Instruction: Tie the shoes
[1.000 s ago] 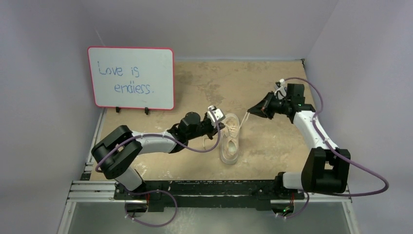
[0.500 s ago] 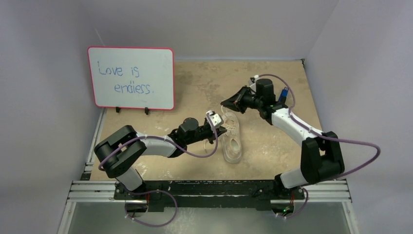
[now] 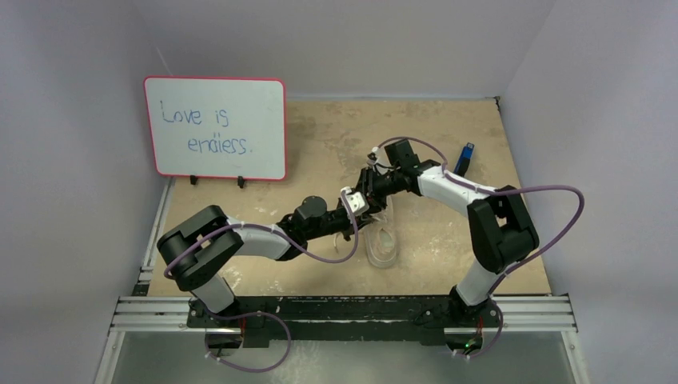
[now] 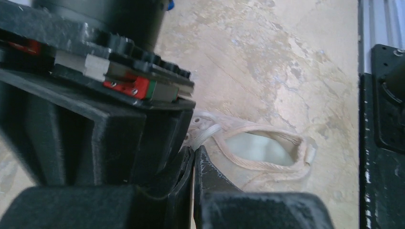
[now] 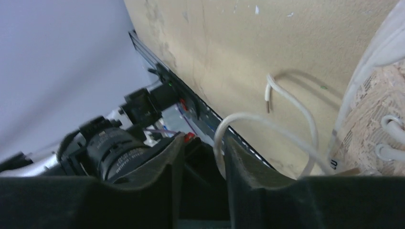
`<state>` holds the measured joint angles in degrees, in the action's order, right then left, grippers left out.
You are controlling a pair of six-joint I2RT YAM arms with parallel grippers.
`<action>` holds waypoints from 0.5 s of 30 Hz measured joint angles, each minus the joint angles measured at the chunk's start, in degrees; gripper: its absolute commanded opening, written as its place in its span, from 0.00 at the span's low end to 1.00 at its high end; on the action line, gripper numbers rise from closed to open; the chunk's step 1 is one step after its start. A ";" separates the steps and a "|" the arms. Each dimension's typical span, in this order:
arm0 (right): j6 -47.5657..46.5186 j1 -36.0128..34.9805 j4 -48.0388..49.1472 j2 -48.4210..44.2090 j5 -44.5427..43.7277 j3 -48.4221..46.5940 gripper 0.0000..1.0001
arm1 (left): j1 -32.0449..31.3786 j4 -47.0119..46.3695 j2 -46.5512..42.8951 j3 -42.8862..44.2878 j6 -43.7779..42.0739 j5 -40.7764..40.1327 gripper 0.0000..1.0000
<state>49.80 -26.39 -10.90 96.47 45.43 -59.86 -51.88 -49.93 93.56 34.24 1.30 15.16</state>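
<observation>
Mottled tan table (image 3: pixel 448 232) is occupied at its middle by the shoe (image 3: pixel 384 244). Jaws of the left gripper (image 4: pixel 193 164) are pressed shut beside it. Any hold cannot be told. Jaws of the right gripper (image 5: pixel 204 145) are held slightly apart, with a white lace (image 5: pixel 248 119) looped between them.

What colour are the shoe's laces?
White. The laces show best in the right wrist view.

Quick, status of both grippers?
Left gripper: shut; contents cannot be told.
Right gripper: open, white lace running through the gap.
</observation>
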 measured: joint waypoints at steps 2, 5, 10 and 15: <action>-4.76 -0.13 -5.64 0.90 1.46 -2.54 0.58 | -0.20 -0.02 0.00 -0.39 -0.22 0.42 0.00; -11.15 -0.11 -13.53 2.19 2.23 -7.37 0.67 | -0.28 -0.28 0.09 -0.42 -0.39 0.96 0.00; -16.79 2.01 -22.21 2.19 2.56 -13.60 0.75 | -0.22 -0.76 0.09 -0.42 0.66 0.94 0.00; -21.18 6.03 -26.77 -0.04 1.51 -17.05 0.75 | -0.15 0.33 0.09 -0.35 2.69 0.94 0.00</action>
<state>28.62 -20.36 -37.67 96.42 46.94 -76.90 -52.03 -49.60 93.65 33.89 3.99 16.10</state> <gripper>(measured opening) 0.758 0.009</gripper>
